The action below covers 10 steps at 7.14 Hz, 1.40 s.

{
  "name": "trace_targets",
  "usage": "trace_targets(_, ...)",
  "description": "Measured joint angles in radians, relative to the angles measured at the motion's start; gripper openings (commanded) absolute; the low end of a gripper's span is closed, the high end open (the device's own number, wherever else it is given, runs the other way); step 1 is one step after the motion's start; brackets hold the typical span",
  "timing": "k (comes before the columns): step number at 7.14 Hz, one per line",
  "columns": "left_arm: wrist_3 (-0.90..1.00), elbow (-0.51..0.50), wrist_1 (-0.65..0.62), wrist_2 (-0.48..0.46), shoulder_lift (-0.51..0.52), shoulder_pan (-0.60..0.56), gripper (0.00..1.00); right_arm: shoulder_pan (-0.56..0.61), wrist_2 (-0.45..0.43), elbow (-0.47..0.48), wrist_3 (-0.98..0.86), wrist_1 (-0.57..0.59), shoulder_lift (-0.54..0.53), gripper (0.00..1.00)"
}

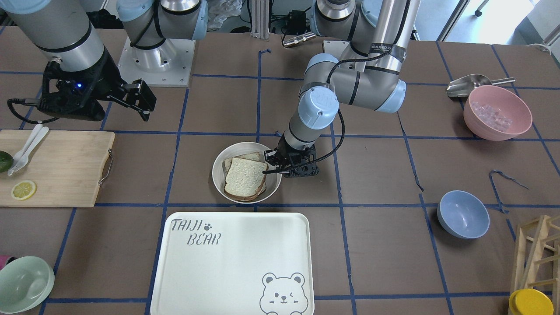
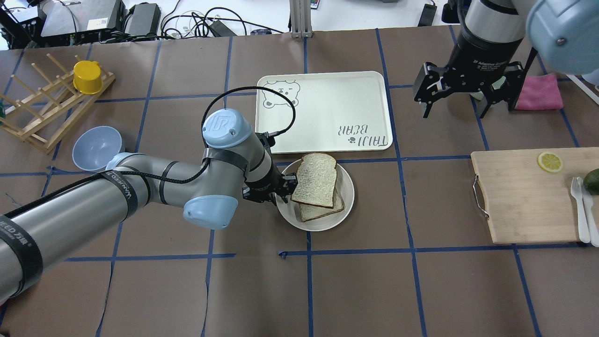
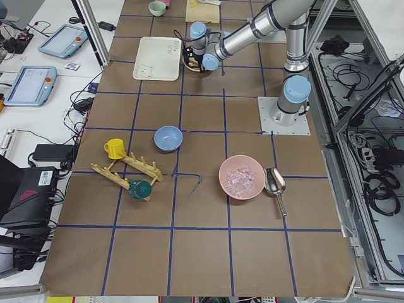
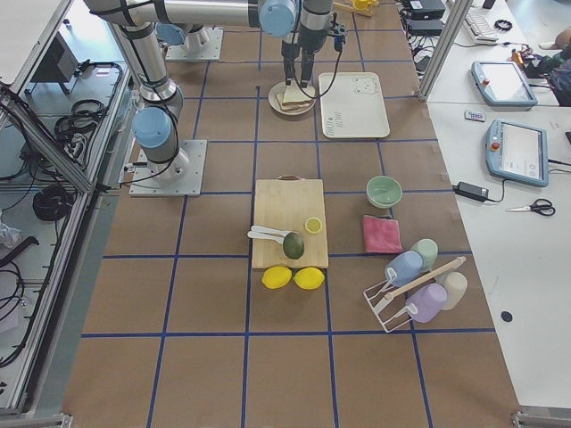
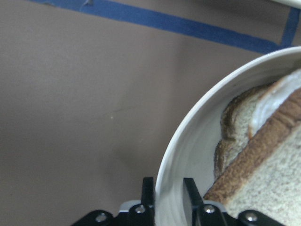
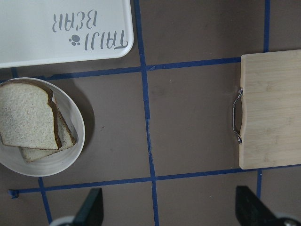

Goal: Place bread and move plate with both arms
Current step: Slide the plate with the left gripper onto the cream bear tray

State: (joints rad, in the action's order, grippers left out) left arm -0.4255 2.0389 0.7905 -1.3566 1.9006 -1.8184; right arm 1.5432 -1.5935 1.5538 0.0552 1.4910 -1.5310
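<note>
The plate [image 2: 347, 194] sits on the brown table, just on my side of the bear tray. The bread [image 2: 318, 178] lies on top of a second slice in it. My left gripper [image 2: 285, 187] is low at the plate's left rim. In the left wrist view its gripper [image 5: 168, 188] is closing the two fingers on the rim [image 5: 188, 136], one outside and one inside, beside the bread's crust [image 5: 268, 155]. My right gripper [image 2: 455, 112] hangs open and empty above the table, right of the tray. Its wrist view shows the plate [image 6: 77, 141] and bread [image 6: 26, 120].
The bear tray [image 2: 327, 93] lies right behind the plate. A wooden cutting board [image 2: 524, 196] with a lemon slice, cutlery and an avocado is at the right. A pink cloth [image 2: 540, 91] is under the right arm. A blue bowl [image 2: 96, 147] and a wooden rack [image 2: 42, 112] are at the left.
</note>
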Motion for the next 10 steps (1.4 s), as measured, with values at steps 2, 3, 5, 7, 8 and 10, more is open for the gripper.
trace_targets(2, 0.032, -0.006, -0.002, 0.014, -0.010, 0.016, 0.06, 0.000, -0.005, 0.003, 0.000, 0.000, 0.000, 1.00)
trace_targets(3, 0.041, -0.009, -0.002, 0.035, -0.016, 0.027, 0.06, 0.000, -0.007, 0.003, 0.001, 0.001, 0.000, 1.00)
trace_targets(5, 0.060, -0.022, 0.003, 0.092, -0.031, 0.064, 0.06, 0.000, -0.009, 0.007, 0.000, 0.000, 0.000, 1.00)
trace_targets(7, 0.078, -0.032, 0.011, 0.114, -0.046, 0.093, 0.07, 0.000, -0.009, 0.010, 0.000, 0.000, 0.000, 1.00)
trace_targets(8, 0.084, -0.054, 0.022, 0.107, -0.054, 0.101, 0.07, 0.000, -0.009, 0.013, 0.000, 0.001, 0.000, 1.00)
trace_targets(10, 0.108, -0.200, 0.140, 0.058, -0.044, 0.108, 0.07, 0.000, -0.011, 0.017, 0.000, 0.001, 0.000, 1.00)
